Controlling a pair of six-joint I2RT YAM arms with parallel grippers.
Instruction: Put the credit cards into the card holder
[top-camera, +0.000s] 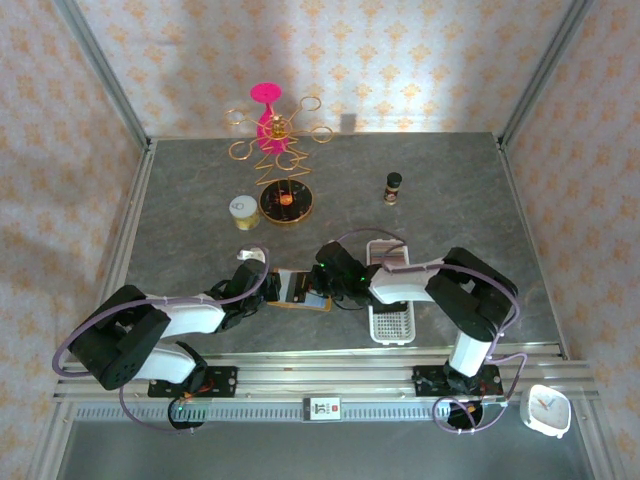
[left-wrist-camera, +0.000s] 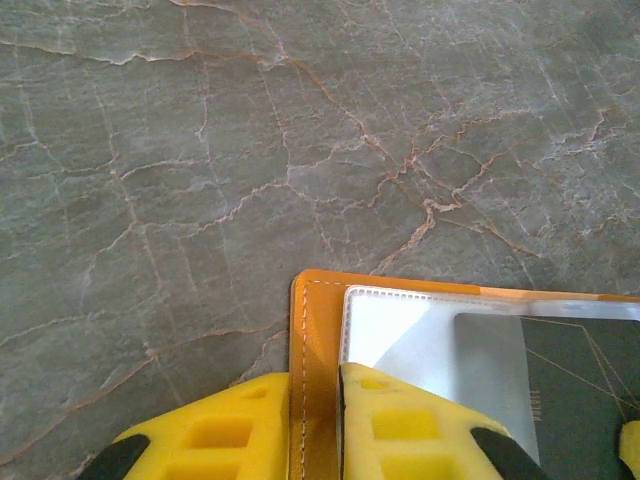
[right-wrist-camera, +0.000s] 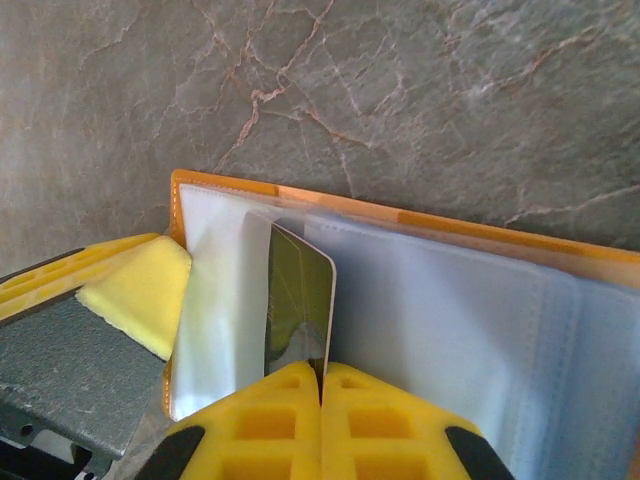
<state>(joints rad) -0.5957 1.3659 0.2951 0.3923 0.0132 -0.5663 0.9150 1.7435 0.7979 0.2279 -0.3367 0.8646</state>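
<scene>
Where the card holder (top-camera: 298, 288) is found: opened flat on the worktop (top-camera: 200, 200), between the two pincers, just left of a white slotted tray (top-camera: 392, 312).
Card holder, cover: orange-tan, leather-like, smooth, with pale stitching run along a rounded corner.
Card holder, inside: clear, glossy plastic sleeves, slightly rippled, with light reflected off them.
Worktop: grey stone-look surface, matt, veined with rust-coloured and whitish cracks.
Left pincer (left-wrist-camera: 315, 435): part open around the holder's stitched orange border, which lies between two blocky yellow fingers with recessed squares.
Right pincer (right-wrist-camera: 322, 400): closed on a dark credit card (right-wrist-camera: 300, 300), the yellow fingers pressed together over its near end.
Dark credit card: thin, stiff and glossy, with rounded corners and fine pale lines. It is held on edge and tilted against the sleeves. Whether it has entered a pocket cannot be told.
Tray: long, white plastic, moulded with rows of small slots, laid crosswise beneath the right arm.
</scene>
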